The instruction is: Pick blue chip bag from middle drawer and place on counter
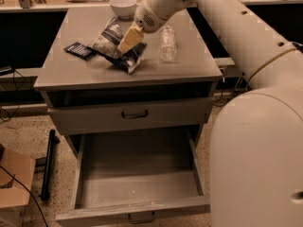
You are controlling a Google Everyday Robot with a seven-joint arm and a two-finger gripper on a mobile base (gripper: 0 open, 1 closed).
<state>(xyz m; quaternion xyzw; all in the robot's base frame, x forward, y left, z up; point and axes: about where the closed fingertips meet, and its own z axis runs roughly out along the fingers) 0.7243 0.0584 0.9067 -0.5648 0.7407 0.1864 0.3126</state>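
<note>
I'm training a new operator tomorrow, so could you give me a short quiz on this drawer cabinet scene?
1. True or false: the middle drawer is pulled open and its floor is bare.
2. Which thing lies on the counter just to the picture's left of the blue chip bag? A) black calculator B) clear bottle C) white bowl
3. In a few words, where is the pincer?

Key: 1) True. 2) A. 3) At the blue chip bag, over the counter.
</note>
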